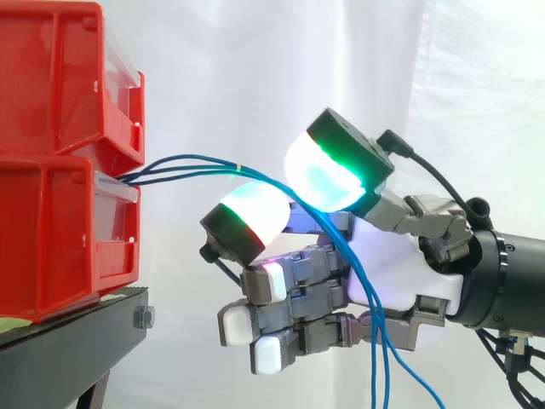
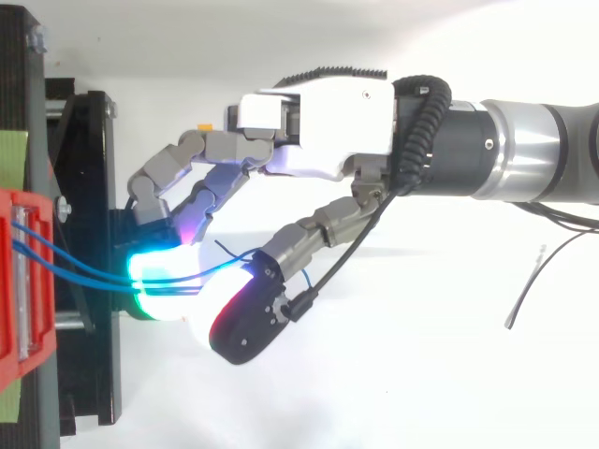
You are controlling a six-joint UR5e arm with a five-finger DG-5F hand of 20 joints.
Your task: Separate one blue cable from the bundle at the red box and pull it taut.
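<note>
A robot hand (image 1: 400, 273) reaches in from the right of the side view toward two red bins stacked on a black stand (image 1: 60, 349) at the left, in front of a white curtain (image 1: 255, 68). Several blue cables (image 1: 183, 160) come out together from the gap between the upper red bin (image 1: 60, 77) and the lower red bin (image 1: 60, 239). They rise in a shallow arch and run into the hand.

The hand is partly closed around these cables. They pass between two glowing fingertip pads, an upper pad (image 1: 328, 175) lit cyan and green and a lower pad (image 1: 255, 213) lit white and red. From there they drop past the white palm and hang below the hand, out of the bottom of the side view. How firmly the pads press on the strands cannot be made out. The remaining fingers curl in under the palm.

From above, the hand (image 2: 318, 122) sits just beside the stand's edge. At least two blue strands (image 2: 84, 275) cross from the red bin (image 2: 14, 355) onto the glowing pads.

Progress looks early to middling. The hand has reached the bundle and partly closed on it, so the approach and first grasp appear done. More than one strand seems to run through the hand, so a single cable does not look separated yet. The span between bin and hand is curved rather than straight, so the cable is not yet taut. Isolating one strand and drawing it away from the bins remain to be done.
</note>
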